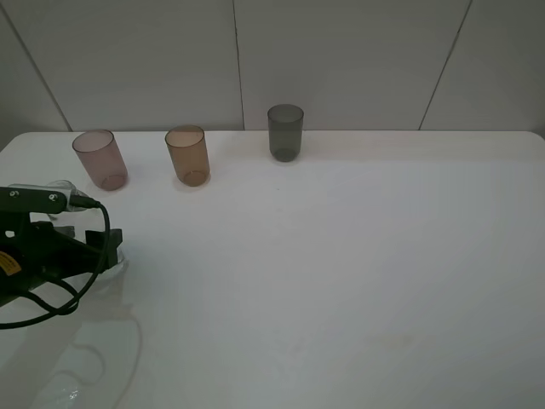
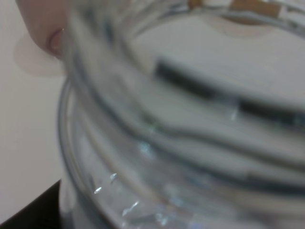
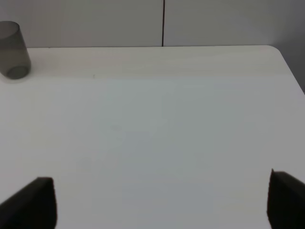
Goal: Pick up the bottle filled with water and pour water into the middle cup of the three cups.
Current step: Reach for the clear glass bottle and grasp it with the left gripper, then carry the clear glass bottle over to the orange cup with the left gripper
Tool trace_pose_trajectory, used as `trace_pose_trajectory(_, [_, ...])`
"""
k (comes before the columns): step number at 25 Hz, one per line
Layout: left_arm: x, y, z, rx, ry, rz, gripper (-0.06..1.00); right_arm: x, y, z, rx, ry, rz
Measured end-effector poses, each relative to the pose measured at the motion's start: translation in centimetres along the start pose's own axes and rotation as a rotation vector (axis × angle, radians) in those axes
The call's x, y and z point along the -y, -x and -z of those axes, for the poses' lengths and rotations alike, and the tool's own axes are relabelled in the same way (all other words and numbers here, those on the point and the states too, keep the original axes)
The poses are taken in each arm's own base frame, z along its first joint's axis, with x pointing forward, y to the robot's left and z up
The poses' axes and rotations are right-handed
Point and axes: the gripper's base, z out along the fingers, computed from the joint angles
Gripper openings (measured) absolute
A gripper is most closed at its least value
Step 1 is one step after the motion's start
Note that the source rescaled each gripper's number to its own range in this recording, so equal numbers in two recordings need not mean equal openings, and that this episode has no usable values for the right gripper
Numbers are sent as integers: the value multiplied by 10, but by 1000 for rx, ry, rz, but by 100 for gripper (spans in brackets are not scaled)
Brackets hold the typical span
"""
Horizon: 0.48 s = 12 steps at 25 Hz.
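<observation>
Exterior high view, left edge: left tool (image 1: pixel 100 249) brackets the bottle (image 2: pixel 181 143); gripping or merely around it, cannot tell. Right tool (image 3: pixel 162 200) spread, empty. Step, judged: grasp. Next: lift, carry to middle cup (image 1: pixel 187 155), upper left, tilt gently.

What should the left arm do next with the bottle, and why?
Probably lift the bottle, provided the left claw grips it firmly: it fills the left wrist view, low by the table, and the amber middle cup stands farther back.
</observation>
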Motion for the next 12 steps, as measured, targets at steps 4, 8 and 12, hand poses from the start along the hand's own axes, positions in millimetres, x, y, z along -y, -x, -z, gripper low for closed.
trace_pose_trajectory(4, [0, 2, -5, 10, -1, 0, 64, 0, 0, 0, 0, 0, 0])
trace_pose_trajectory(8, [0, 1, -6, 3, -1, 0, 64, 0, 0, 0, 0, 0, 0])
trace_pose_trajectory(12, [0, 0, -6, 1, -1, 0, 36, 0, 0, 0, 0, 0, 0])
